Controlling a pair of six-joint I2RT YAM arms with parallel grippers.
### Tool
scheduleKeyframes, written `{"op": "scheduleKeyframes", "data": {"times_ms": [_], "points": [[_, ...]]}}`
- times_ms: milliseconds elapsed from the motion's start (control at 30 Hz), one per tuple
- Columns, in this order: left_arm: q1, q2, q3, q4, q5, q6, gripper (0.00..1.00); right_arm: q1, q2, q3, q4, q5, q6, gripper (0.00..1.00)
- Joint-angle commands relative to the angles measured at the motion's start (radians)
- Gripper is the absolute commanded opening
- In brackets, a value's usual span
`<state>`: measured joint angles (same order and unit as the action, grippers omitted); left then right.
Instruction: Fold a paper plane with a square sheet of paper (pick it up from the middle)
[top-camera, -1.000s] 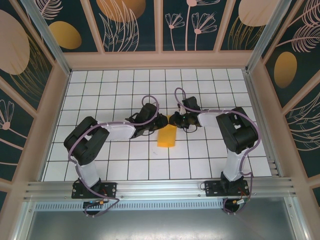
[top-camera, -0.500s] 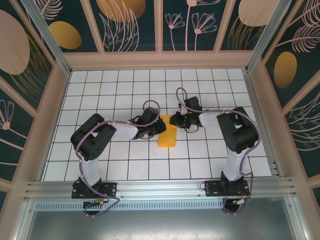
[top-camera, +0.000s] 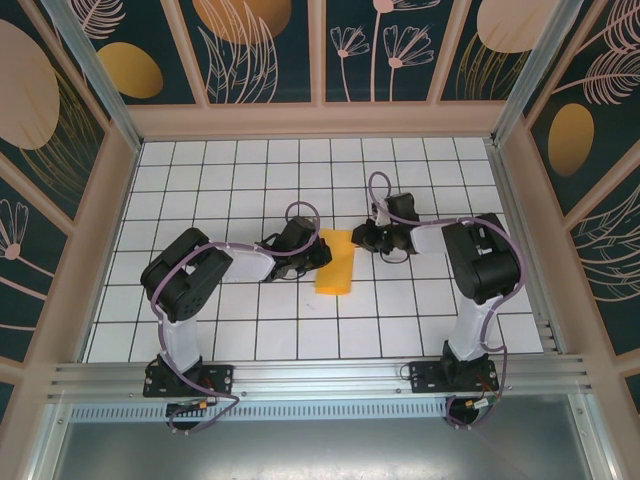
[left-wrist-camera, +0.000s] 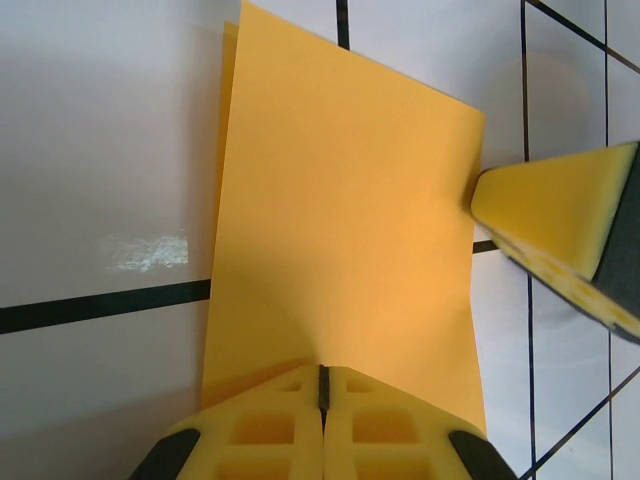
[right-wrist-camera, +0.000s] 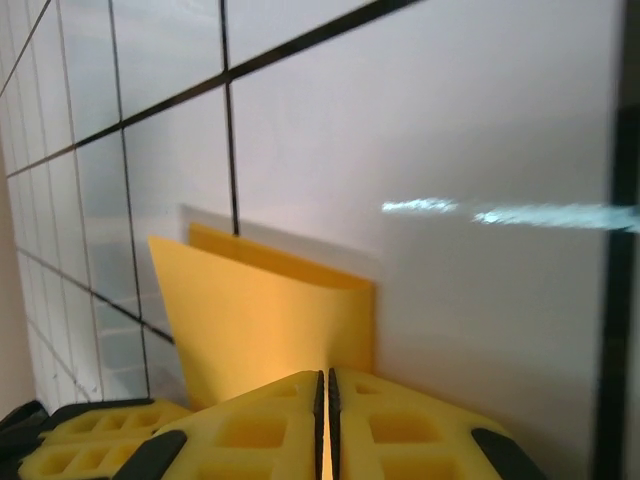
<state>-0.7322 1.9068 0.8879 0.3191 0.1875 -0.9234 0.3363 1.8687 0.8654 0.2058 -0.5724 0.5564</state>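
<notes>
Top external view gives us the sheet of paper (top-camera: 337, 270), folded into a narrow orange strip, lying on the white grid table (top-camera: 250, 320) just below frame centre. We see the left gripper (top-camera: 320, 250) over its upper left edge and the right gripper (top-camera: 360, 238) at its upper right corner. In each wrist view the 2 yellow fingers (left-wrist-camera: 260, 435) are nearly closed, tips against the paper; whether they pinch it, we cannot tell.
</notes>
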Motion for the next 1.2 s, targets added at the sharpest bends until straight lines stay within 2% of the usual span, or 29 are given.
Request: {"op": "scheduleKeyframes", "data": {"times_ms": [0,167,467,600,800,1167], "points": [[-0.005,0.052,-0.041,-0.120,0.007,0.024,0.08,-0.013,0.027,0.048,-0.012,0.088,0.000,0.15],[-0.004,0.052,-0.037,-0.120,0.007,0.024,0.08,-0.011,0.018,0.088,-0.045,0.100,-0.010,0.14],[-0.005,0.055,-0.026,-0.123,0.007,0.017,0.08,0.029,-0.131,0.024,-0.019,0.095,-0.024,0.14],[-0.005,0.056,-0.021,-0.127,0.006,0.018,0.09,0.086,-0.080,0.065,-0.092,0.107,-0.050,0.15],[-0.005,0.058,-0.023,-0.136,0.001,0.018,0.09,0.105,0.023,0.122,-0.134,0.103,-0.053,0.14],[-0.006,0.060,-0.059,-0.139,0.003,0.018,0.09,0.036,0.058,0.115,-0.113,0.131,-0.031,0.13]]}}
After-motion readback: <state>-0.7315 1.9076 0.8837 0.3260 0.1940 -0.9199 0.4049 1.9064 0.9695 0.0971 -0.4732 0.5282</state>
